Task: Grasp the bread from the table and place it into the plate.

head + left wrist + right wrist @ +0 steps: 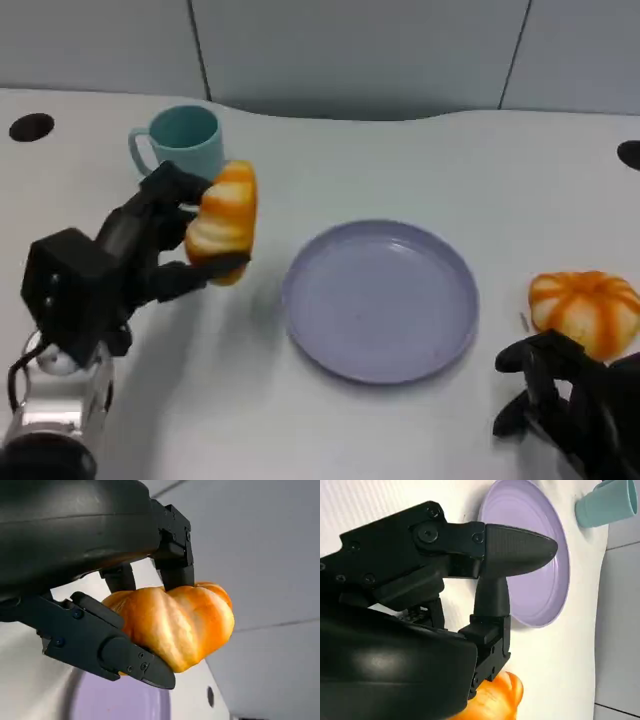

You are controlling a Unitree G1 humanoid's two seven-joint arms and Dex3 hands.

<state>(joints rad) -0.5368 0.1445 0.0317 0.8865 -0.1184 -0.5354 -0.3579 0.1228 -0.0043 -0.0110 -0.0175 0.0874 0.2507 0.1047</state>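
We see our left hand point(150, 245) gripping the glossy, ridged orange-and-cream bread roll point(224, 222), lifted beside the round lavender plastic plate point(380, 300). Our right hand point(560, 395) rests empty, fingers closed, by 1 similar roll point(585, 308).

Your left hand's fingers point(107, 655) are covering the held bread point(175, 625) along its near side. The plate point(120, 702) is running off the frame edge, and your right hand point(420, 625) is hiding part of the second bread point(497, 697).
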